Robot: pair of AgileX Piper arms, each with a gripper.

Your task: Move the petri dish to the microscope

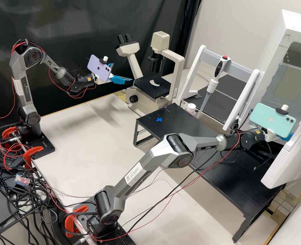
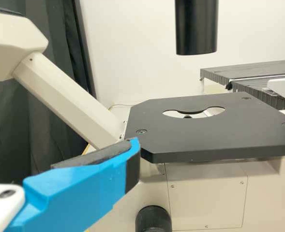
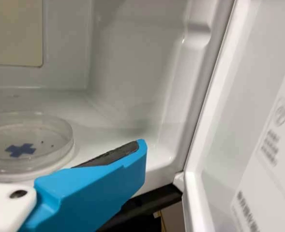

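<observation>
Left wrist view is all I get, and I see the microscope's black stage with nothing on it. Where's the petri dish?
Observer: The right wrist view shows the petri dish inside a white-walled cabinet.

Operator: Oh, far away! And I can only see one blue finger. Is my tool open or closed?

Observer: Open. In the high view, the left tool has its two blue fingers spread apart.
</observation>
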